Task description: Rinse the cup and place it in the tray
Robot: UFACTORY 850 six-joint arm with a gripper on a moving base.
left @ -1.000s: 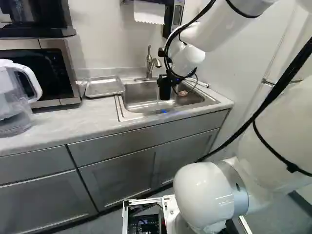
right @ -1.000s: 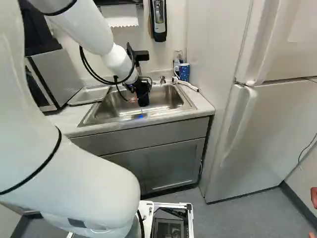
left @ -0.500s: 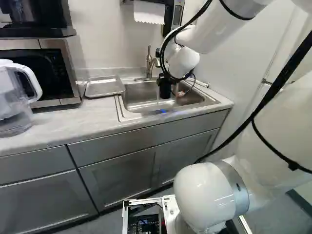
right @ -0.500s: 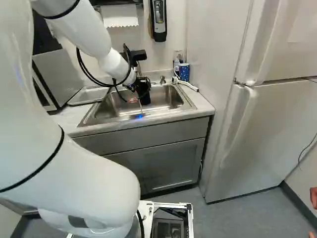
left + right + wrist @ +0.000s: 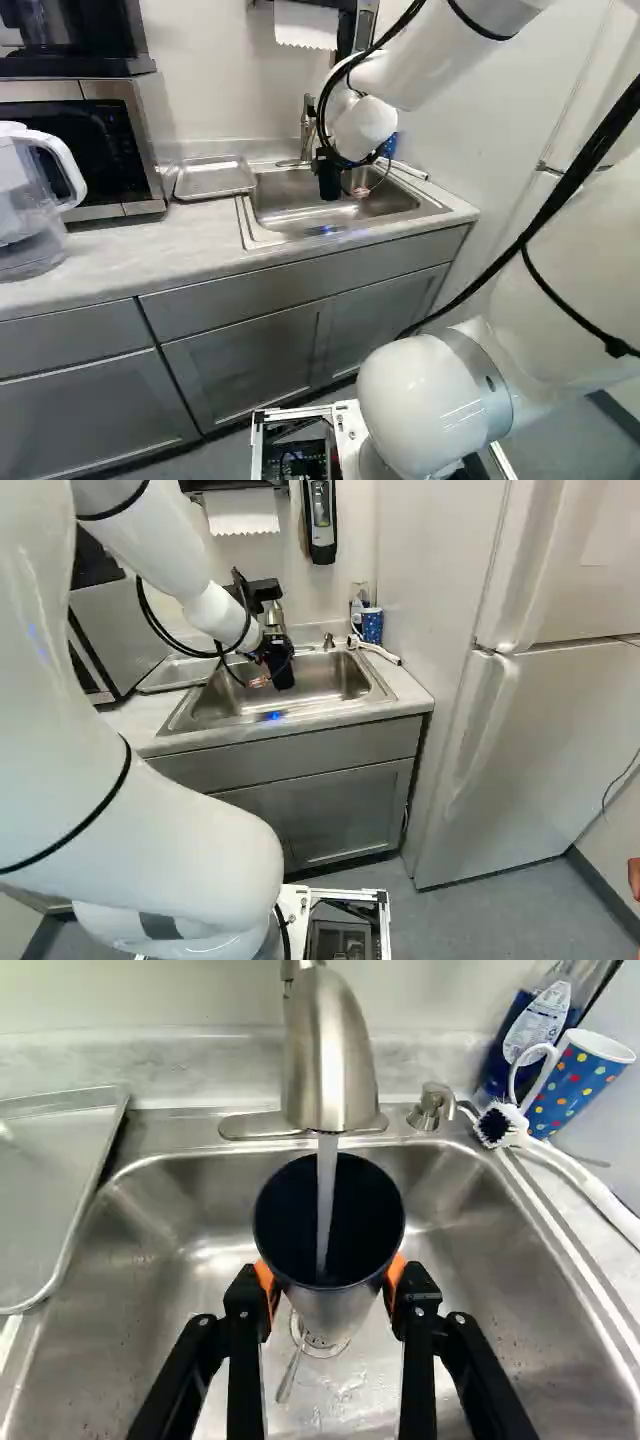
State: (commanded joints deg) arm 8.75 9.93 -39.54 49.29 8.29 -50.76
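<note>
White robot arm with 1 black gripper (image 5: pixel 272 652), out over a kitchen sink. The gripper's 2 fingers close on 1 cup (image 5: pixel 350 1235), an orange pad touching it on each side. The cup is dark inside, its open mouth facing up, held above the sink floor. 1 stream of water runs from the faucet (image 5: pixel 330 1050) into the cup.

Below the cup is 1 sink (image 5: pixel 480 1300), a single metal basin with 1 round drain (image 5: pixel 318 1345) and 1 thin metal utensil (image 5: pixel 288 1375) lying by it. The sink is set in a pale counter (image 5: pixel 110 250) above grey cabinets (image 5: pixel 250 365).

On the counter just beside the sink, at the left of the left base view, lies 1 shallow metal tray (image 5: pixel 215 178); the cup is apart from it. Further along stand 1 clear pitcher (image 5: pixel 28 205) with a white handle and 1 microwave (image 5: pixel 75 150), with 1 black appliance (image 5: pixel 75 35) above it.

At the sink's other side, in the wrist view, are 1 white-handled brush (image 5: pixel 495 1125), 1 blue mug (image 5: pixel 575 1085) with coloured dots and 1 bottle (image 5: pixel 525 1040) behind them. Paper towel (image 5: pixel 305 25) hangs on the wall behind the sink. At the right of the right base view stands 1 pale refrigerator (image 5: pixel 540 740) on a grey floor (image 5: pixel 500 910).
</note>
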